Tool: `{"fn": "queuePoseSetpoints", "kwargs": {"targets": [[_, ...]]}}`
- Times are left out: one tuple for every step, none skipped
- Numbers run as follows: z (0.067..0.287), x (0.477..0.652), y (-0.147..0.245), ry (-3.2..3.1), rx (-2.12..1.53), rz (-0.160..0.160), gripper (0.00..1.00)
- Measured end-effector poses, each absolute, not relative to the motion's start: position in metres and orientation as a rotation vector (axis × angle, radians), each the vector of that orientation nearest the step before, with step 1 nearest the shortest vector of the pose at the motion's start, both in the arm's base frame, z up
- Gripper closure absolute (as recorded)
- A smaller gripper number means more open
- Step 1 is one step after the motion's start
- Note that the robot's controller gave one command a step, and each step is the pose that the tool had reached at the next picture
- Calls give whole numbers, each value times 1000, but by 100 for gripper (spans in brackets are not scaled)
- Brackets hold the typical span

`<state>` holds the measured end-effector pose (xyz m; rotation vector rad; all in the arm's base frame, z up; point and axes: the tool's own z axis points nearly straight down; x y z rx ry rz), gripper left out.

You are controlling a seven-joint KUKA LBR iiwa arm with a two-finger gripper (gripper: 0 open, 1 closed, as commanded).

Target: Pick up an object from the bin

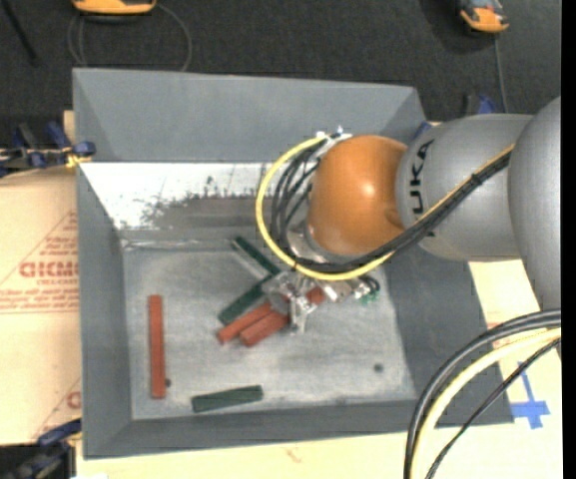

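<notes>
The gripper sits low in the grey bin, under the arm's orange cover, near the middle of the floor. Whether it is spread, pressed together or pinching anything cannot be told, as the cover and cables hide much of it. Touching it, or all but touching it, on its view-left side is a small heap: two short red blocks lie side by side, slanting down and away from the gripper, and a green bar lies along their upper edge, its near end right at the gripper. Just above the gripper and slightly view-left, a second green bar runs aslant toward the back wall and passes under the cables. Well apart from the gripper, far to its view-left, a long red stick lies by the left wall. Below the gripper and to its view-left, a third green bar lies flat along the front wall.
</notes>
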<state>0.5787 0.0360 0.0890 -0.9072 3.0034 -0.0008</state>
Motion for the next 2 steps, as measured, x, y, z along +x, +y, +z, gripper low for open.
{"fn": "queuePoseSetpoints", "kwargs": {"targets": [[104, 580, 36, 3003, -905, -3, 100], [113, 580, 36, 3003, -903, -3, 100]]}}
